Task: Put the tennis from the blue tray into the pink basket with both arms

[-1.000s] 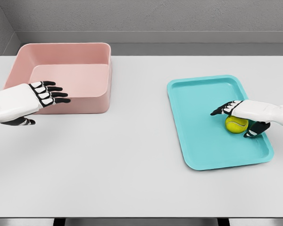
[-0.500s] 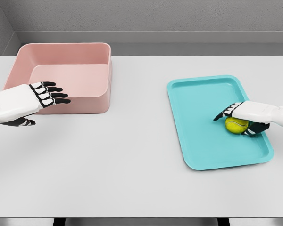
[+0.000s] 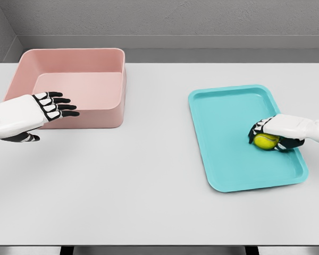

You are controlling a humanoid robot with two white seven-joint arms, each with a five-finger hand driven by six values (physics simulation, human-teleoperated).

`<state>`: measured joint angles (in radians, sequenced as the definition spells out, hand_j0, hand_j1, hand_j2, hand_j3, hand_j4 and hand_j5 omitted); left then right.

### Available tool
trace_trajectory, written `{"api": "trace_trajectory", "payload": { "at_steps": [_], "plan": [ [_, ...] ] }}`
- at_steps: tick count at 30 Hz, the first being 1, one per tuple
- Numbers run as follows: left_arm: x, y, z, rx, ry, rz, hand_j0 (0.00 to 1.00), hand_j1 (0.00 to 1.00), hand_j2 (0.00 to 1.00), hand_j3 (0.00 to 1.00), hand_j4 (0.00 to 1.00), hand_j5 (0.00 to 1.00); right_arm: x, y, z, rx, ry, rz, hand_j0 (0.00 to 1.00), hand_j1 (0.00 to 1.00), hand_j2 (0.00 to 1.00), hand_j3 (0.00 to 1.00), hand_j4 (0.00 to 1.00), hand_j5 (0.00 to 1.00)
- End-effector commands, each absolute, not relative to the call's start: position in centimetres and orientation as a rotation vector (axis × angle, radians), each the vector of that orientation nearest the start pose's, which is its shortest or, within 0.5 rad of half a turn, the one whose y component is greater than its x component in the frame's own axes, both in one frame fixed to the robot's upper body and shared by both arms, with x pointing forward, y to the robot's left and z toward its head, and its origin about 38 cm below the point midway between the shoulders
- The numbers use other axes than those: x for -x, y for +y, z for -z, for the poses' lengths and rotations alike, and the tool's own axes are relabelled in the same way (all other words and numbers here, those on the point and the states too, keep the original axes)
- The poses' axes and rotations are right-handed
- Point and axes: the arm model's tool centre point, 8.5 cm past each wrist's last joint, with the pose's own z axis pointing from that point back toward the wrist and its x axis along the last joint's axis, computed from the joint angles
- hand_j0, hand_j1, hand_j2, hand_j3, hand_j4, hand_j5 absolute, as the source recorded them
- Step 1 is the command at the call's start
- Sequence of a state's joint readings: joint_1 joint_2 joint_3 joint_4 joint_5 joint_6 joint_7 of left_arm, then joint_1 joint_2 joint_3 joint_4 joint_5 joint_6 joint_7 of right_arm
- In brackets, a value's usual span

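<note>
A yellow-green tennis ball (image 3: pixel 265 141) lies on the blue tray (image 3: pixel 228 117) toward its right side. My right hand (image 3: pixel 270 136) comes in from the right edge and has its fingers curled over the top of the ball, with the thumb under its right side. The pink basket (image 3: pixel 74 87) stands at the back left of the white table, with nothing showing inside. My left hand (image 3: pixel 54 107) hovers in front of the basket's near wall, fingers stretched out flat toward the right and holding nothing.
The white table (image 3: pixel 149 175) stretches between basket and tray. A grey wall runs behind the table's far edge. The table's front edge shows near the bottom of the view.
My right hand's fingers have curled down from flat over the ball to wrapped around it, and the thumb has come in. The left hand has not moved.
</note>
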<state>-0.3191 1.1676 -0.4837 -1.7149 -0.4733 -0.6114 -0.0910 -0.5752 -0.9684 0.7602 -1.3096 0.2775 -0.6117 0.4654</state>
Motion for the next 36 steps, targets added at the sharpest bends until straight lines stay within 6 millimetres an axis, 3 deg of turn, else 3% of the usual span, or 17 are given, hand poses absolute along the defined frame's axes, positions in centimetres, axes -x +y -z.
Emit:
{"api": "trace_trajectory", "payload": {
  "at_steps": [1, 16, 24, 28, 36],
  "plan": [
    [-35.3, 35.8, -24.0, 0.797, 2.108, -2.811, 1.00, 1.00, 1.00, 1.00, 1.00, 1.00, -40.7, -38.0, -15.5, 0.275, -1.179, -1.980, 0.46, 0.46, 0.46, 0.46, 0.46, 0.46],
    [-35.3, 35.7, -24.0, 0.795, 2.108, -2.809, 1.00, 1.00, 1.00, 1.00, 1.00, 1.00, -41.6, -37.5, -17.6, 0.311, -1.231, -1.981, 0.38, 0.38, 0.38, 0.38, 0.38, 0.38],
    [-35.3, 35.7, -24.0, 0.796, 2.108, -2.809, 1.00, 1.00, 1.00, 1.00, 1.00, 1.00, -40.8, -32.4, -20.0, 0.272, -1.356, -2.102, 0.38, 0.38, 0.38, 0.38, 0.38, 0.38],
    [-35.3, 35.8, -24.0, 0.797, 2.108, -2.810, 1.00, 1.00, 1.00, 1.00, 1.00, 1.00, -41.0, -30.9, -20.3, 0.257, -1.383, -2.126, 0.38, 0.38, 0.38, 0.38, 0.38, 0.38],
    [-35.3, 35.7, -23.9, 0.794, 2.110, -2.810, 1.00, 1.00, 1.00, 1.00, 1.00, 1.00, -39.8, -24.5, -21.9, 0.199, -1.521, -2.257, 0.38, 0.38, 0.38, 0.38, 0.38, 0.38]
  ]
}}
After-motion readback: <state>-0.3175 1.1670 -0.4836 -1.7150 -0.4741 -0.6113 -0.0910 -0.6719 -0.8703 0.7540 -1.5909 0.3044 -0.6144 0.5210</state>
